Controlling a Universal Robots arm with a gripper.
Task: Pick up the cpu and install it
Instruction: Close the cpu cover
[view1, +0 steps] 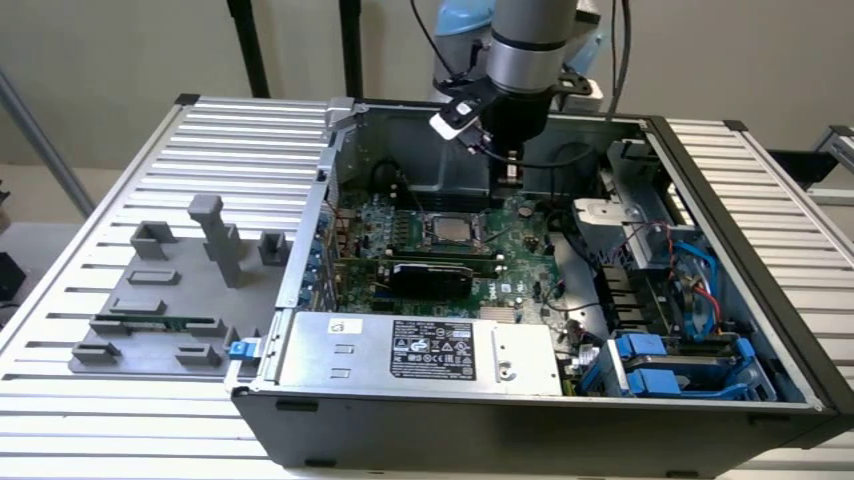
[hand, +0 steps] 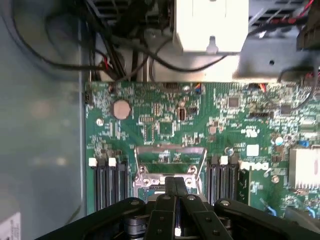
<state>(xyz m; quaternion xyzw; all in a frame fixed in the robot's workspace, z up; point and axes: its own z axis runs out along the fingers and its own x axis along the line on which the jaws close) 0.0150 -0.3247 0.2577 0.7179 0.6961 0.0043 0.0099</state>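
The cpu (view1: 449, 229), a silver-grey square chip, lies flat in the silver socket frame (view1: 416, 233) in the middle of the green motherboard (view1: 514, 262) inside the open computer case. My gripper (view1: 511, 181) hangs a little above the board, just beyond the socket towards the back of the case. Its black fingers are shut with nothing between them. In the wrist view the shut gripper (hand: 175, 186) sits over the metal socket frame (hand: 170, 152) and covers part of it.
A silver power-supply box (view1: 414, 350) fills the case's front. Blue drive caddies (view1: 667, 365) and cables crowd the exterior view's right. Grey fixtures (view1: 214, 235) and a green memory stick (view1: 154, 323) rest on the ribbed table. Black memory slots (hand: 107, 182) flank the socket.
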